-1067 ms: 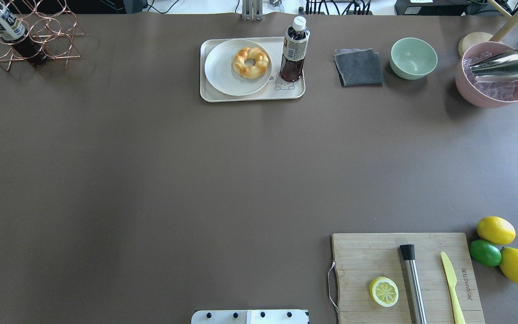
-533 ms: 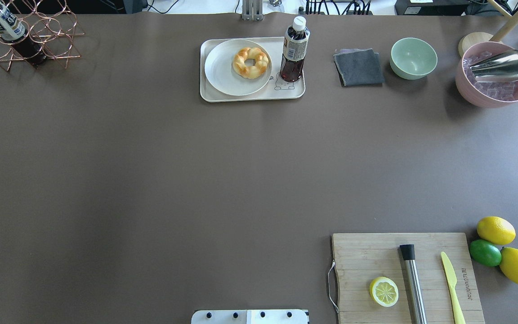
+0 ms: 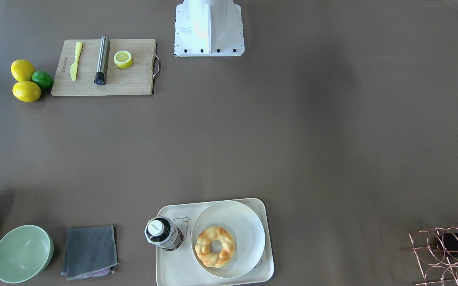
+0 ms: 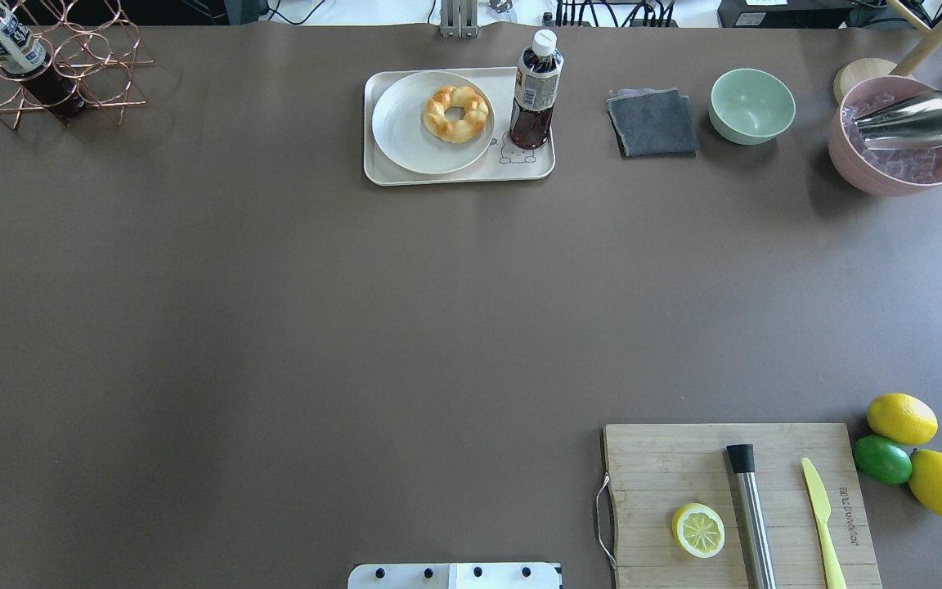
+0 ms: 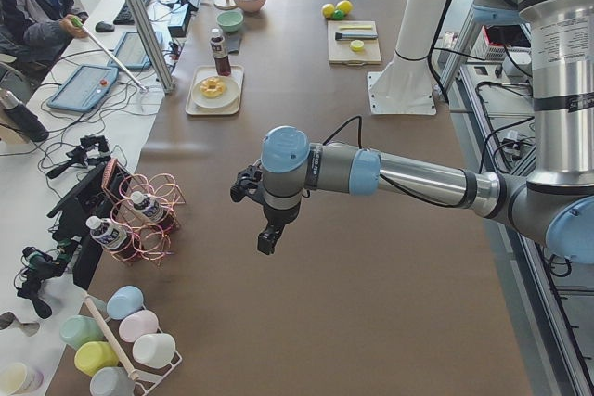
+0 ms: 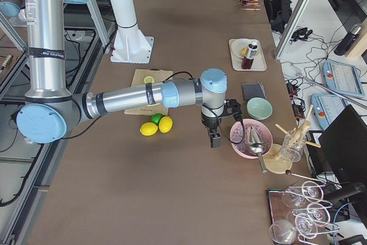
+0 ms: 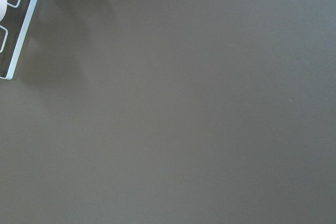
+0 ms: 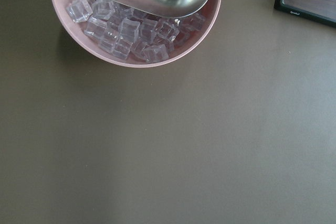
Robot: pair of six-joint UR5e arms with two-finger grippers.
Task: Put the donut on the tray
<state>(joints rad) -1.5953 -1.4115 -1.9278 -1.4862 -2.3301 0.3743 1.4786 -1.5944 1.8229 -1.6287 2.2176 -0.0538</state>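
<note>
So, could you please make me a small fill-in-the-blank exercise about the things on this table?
The donut lies on a round ____, which sits on the tray.
A dark ____ with a white cap stands upright on the tray.
The pink bowl holds ice cubes and a metal ____.
Missing words: plate, bottle, scoop.

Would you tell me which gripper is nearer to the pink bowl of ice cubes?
Right. The right gripper hangs just beside the pink bowl of ice cubes. The left gripper is at the table's opposite end, near the copper wire bottle rack.
</note>
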